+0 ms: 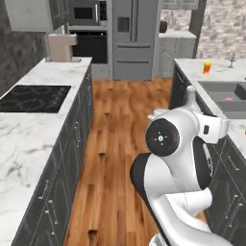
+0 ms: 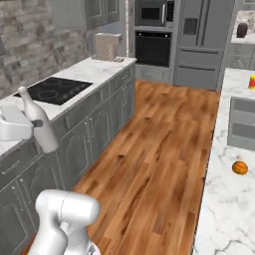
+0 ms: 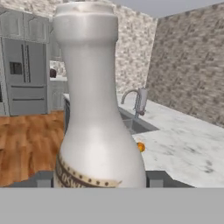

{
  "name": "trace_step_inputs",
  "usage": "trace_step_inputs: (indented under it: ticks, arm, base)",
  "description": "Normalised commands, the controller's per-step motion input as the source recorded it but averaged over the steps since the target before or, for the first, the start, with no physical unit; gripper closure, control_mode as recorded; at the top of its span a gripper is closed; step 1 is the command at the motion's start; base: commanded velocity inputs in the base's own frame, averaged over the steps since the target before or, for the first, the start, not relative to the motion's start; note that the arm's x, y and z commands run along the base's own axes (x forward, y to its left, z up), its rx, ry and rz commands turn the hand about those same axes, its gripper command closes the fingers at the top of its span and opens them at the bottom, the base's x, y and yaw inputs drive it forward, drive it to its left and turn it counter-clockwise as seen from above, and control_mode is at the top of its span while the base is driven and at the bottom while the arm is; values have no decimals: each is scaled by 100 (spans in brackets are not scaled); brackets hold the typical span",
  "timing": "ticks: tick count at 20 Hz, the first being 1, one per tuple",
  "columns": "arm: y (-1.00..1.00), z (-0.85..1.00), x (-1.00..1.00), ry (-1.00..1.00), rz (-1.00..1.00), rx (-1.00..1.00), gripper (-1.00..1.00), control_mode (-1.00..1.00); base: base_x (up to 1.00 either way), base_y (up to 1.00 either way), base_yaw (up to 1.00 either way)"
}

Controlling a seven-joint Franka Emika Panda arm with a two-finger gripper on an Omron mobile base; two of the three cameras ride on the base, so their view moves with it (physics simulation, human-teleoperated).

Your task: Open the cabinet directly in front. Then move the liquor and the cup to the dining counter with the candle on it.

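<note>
The bottle (image 3: 98, 109) sits in the gripper (image 3: 98, 181), jaws closed on its wide bottom. It hides half of an orange thing (image 3: 141, 147). The yellow cup (image 1: 207, 67) stands on the island counter (image 1: 192, 67) at one o'clock.

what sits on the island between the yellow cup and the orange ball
The built-in sink lies between the cup and the orange ball on the dining counter, seen in the right base view.
</note>
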Motion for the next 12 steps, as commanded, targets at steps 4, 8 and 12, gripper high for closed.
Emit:
trace_step_inputs:
  ticks: [4,8,12]
  arm:
    - [0,0,0,0,0,0,100,100]
    - [0,0,0,0,0,0,100,100]
    - [0,0,0,0,0,0,100,100]
  base:
    - [100,27,0]
    - [100,26,0]
    - [100,6,-2]
